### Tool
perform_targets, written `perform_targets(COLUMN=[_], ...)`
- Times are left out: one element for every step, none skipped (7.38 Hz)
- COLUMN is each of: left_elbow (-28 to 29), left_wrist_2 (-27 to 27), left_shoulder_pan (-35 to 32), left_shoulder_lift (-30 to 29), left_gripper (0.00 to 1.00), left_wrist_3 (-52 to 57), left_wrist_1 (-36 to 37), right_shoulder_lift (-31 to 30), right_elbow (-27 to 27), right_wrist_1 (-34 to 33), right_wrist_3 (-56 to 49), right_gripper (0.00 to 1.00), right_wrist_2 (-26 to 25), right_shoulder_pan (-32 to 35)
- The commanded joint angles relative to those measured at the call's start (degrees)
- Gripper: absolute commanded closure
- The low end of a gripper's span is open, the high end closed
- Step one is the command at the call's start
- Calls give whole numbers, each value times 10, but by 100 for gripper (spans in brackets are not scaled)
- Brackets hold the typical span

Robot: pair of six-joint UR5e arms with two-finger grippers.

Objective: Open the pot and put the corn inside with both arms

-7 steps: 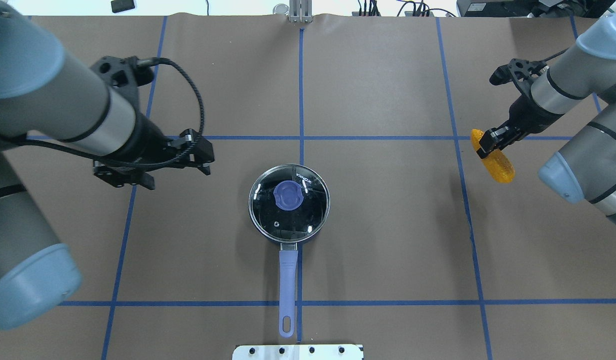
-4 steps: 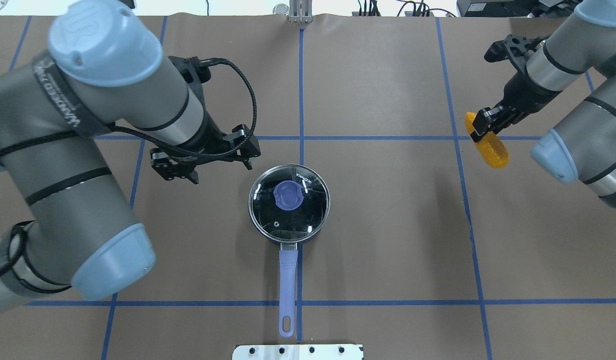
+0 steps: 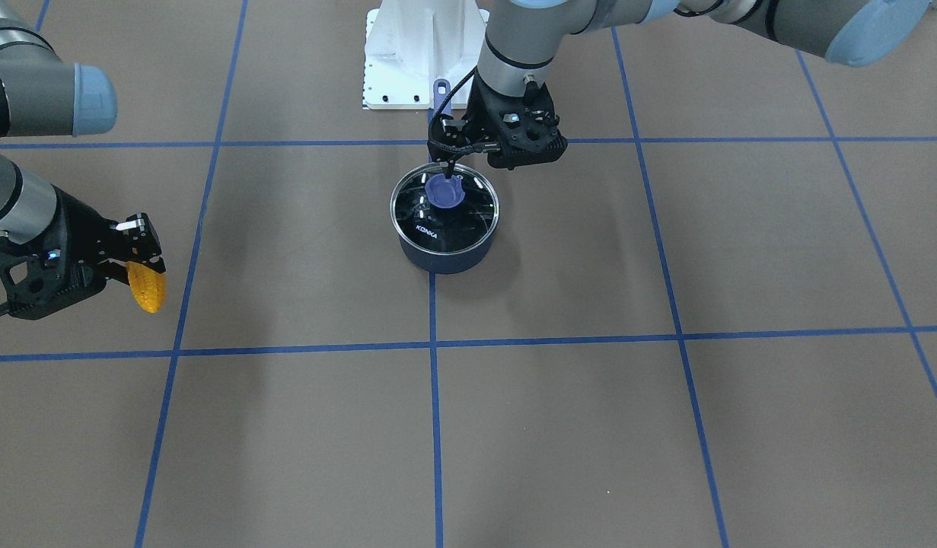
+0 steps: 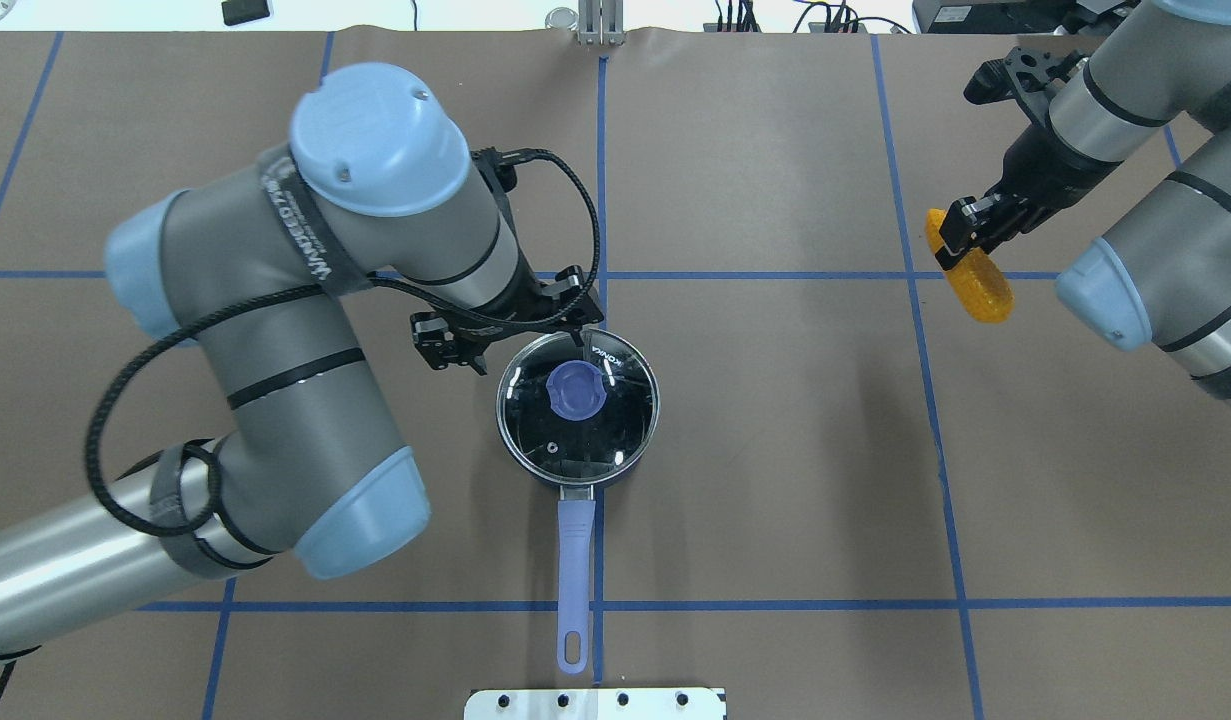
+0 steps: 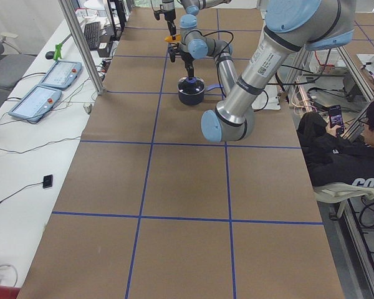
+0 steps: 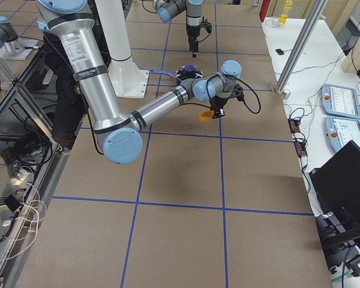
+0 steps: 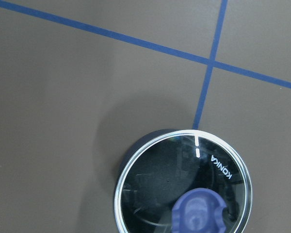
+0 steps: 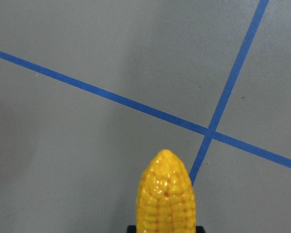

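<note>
Navy pot [image 3: 440,262] sat on desk [image 4: 775,500], glass lid [image 4: 620,430] closed over dark interior, bumpy orange-yellow corn [image 4: 978,285] clamped in right gripper [image 4: 965,235], left gripper [image 4: 510,340] spread near knob [image 4: 576,390].

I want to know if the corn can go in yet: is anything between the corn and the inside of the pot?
Yes: the glass lid sits closed on the pot, covering its opening. The right gripper holds the corn off to the side; the open left gripper is at the lid's edge, not on its knob.
</note>
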Motion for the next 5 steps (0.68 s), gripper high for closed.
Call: perform_targets(left_elbow=[57,75,80,84,88], left_wrist_2=[20,36,41,42,42], left_shoulder_pan=[18,30,34,35,36], left_shoulder_lift=[-29,-32,-32,-32,-32], left_gripper=[2,2,2,2,2], left_wrist_3=[-25,-34,-34,-31,-31], left_wrist_1=[-33,-48,-52,-52,-52], right_shoulder_lift=[0,0,0,0,0], right_elbow=[2,1,1,1,1], right_wrist_1=[0,0,-1,0,0], right_wrist_3=[0,0,0,0,0], right_gripper=[91,91,91,91,90], right_wrist_2=[0,-1,-1,-1,-1], right_shoulder_pan=[1,0,1,0,0])
